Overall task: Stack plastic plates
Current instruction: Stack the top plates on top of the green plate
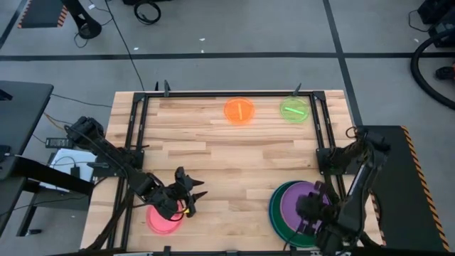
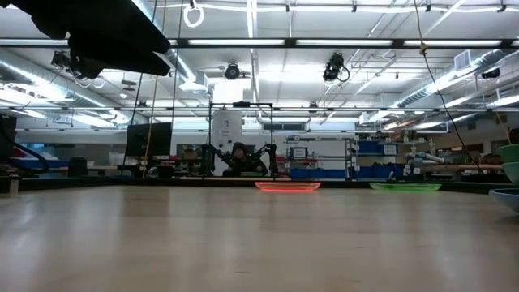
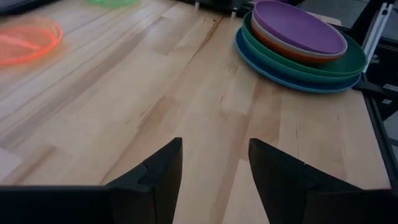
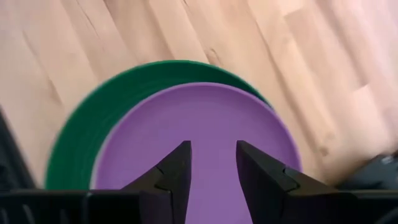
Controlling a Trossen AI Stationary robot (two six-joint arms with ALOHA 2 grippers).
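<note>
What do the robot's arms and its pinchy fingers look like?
Both arms are dark, nearly black, built of jointed segments with thin cables running along them. The left gripper ends in two flat, black, angular fingers with stepped inner edges. The right gripper has the same matching black pair.

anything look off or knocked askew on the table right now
One thing stands out. The stack at the near right sits unevenly, purple plate off-centre on top, with the right gripper open above it. The pink plate, orange plate and lime plate lie flat. The left gripper is open over bare wood.
</note>
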